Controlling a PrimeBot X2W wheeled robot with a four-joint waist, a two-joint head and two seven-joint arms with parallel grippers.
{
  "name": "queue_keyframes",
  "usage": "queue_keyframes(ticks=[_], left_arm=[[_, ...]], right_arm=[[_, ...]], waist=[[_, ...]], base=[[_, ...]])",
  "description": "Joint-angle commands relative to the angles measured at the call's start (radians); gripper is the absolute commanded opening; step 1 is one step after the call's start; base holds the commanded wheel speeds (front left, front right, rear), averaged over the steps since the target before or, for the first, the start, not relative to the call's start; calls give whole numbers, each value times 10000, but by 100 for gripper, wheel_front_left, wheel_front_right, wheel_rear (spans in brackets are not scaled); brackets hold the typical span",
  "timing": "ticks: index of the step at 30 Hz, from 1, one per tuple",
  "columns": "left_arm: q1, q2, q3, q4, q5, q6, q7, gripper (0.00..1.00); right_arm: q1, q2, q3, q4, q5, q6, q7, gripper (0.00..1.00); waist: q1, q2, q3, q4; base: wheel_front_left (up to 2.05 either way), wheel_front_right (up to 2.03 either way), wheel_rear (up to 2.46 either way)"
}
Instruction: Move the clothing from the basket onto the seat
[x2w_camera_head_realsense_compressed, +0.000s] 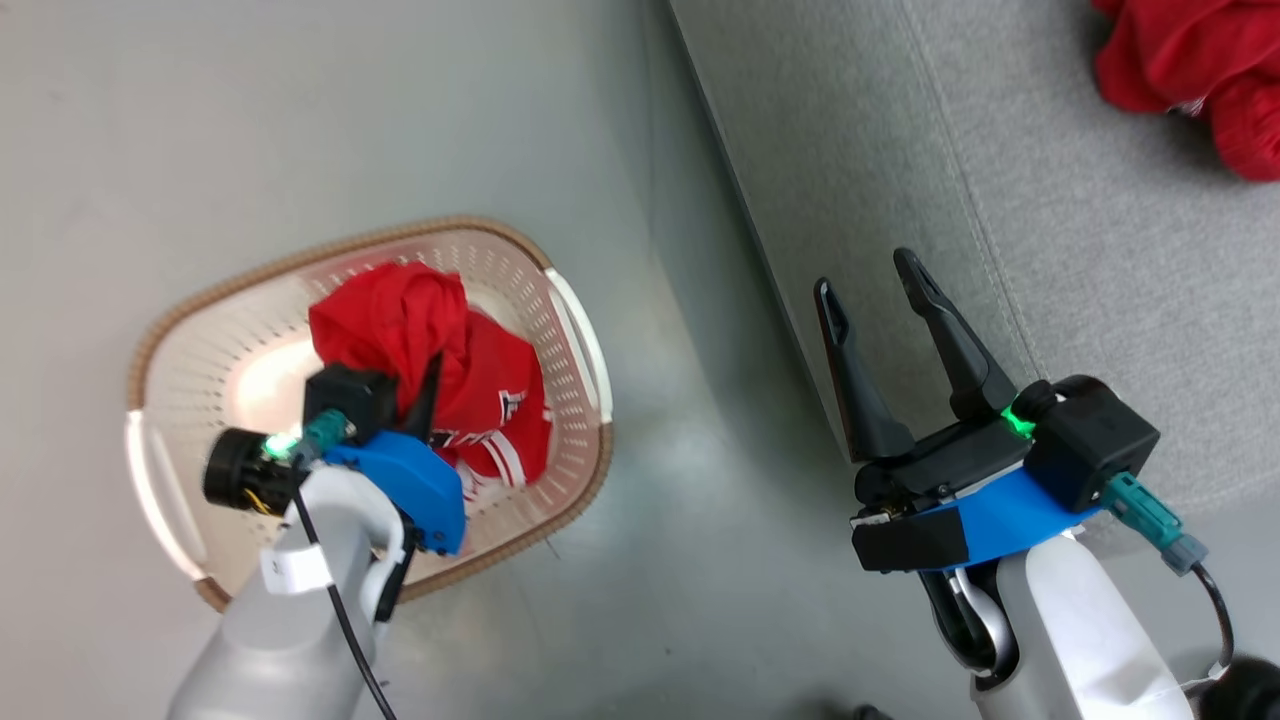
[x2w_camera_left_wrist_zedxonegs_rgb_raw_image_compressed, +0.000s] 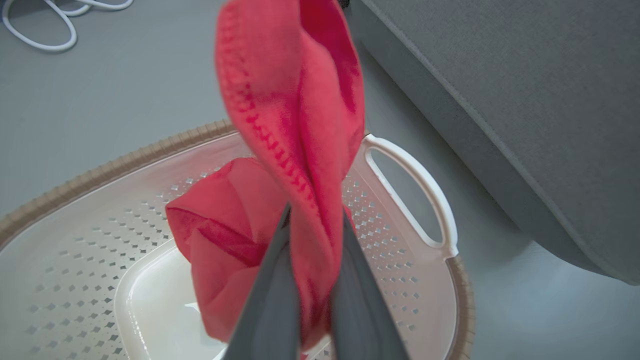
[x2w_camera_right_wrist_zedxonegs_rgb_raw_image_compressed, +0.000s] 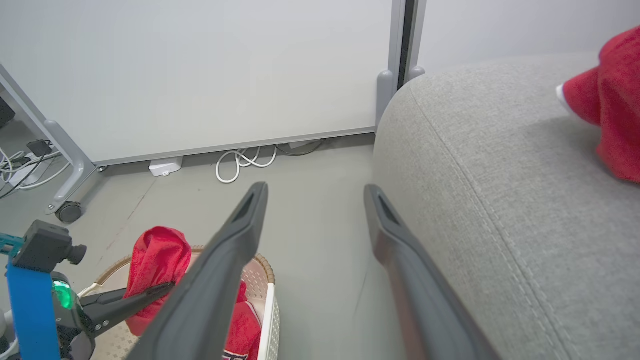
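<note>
My left gripper (x2w_camera_head_realsense_compressed: 428, 388) is shut on a fold of red clothing (x2w_camera_head_realsense_compressed: 430, 340) and holds it up over the basket (x2w_camera_head_realsense_compressed: 330, 245). The lower part, with white stripes and lettering, still hangs into the basket. In the left wrist view the cloth (x2w_camera_left_wrist_zedxonegs_rgb_raw_image_compressed: 295, 125) is pinched between the fingers of this gripper (x2w_camera_left_wrist_zedxonegs_rgb_raw_image_compressed: 315, 216), above the perforated basket (x2w_camera_left_wrist_zedxonegs_rgb_raw_image_compressed: 100, 172). A second piece of red clothing (x2w_camera_head_realsense_compressed: 1200, 70) lies on the grey seat (x2w_camera_head_realsense_compressed: 1100, 300) at the far right. My right gripper (x2w_camera_head_realsense_compressed: 865, 275) hangs open and empty over the seat's front edge (x2w_camera_right_wrist_zedxonegs_rgb_raw_image_compressed: 500, 175).
Grey floor (x2w_camera_head_realsense_compressed: 680, 450) separates the basket from the seat. In the right wrist view, white cables (x2w_camera_right_wrist_zedxonegs_rgb_raw_image_compressed: 245, 160) lie along the foot of a white wall panel, and a stand leg with a caster (x2w_camera_right_wrist_zedxonegs_rgb_raw_image_compressed: 70, 212) is at the left.
</note>
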Motion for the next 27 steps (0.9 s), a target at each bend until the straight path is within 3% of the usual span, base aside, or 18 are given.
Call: queue_keyframes(ticks=[1, 14, 27], left_arm=[[272, -105, 98, -183, 68, -29, -27, 0], [1628, -764, 435, -1380, 467, -298, -27, 0], [1654, -1086, -587, -1989, 375, -332, -27, 0]], right_arm=[[136, 4, -12, 88, -115, 1, -37, 100], [844, 3, -49, 519, -402, 1, 222, 100], [1693, 3, -108, 472, -393, 1, 643, 100]], waist=[[1, 0, -936, 526], [1, 0, -3224, 1523], [1, 0, -4962, 2371]], base=[[0, 0, 0], [0, 0, 0], [0, 0, 0]])
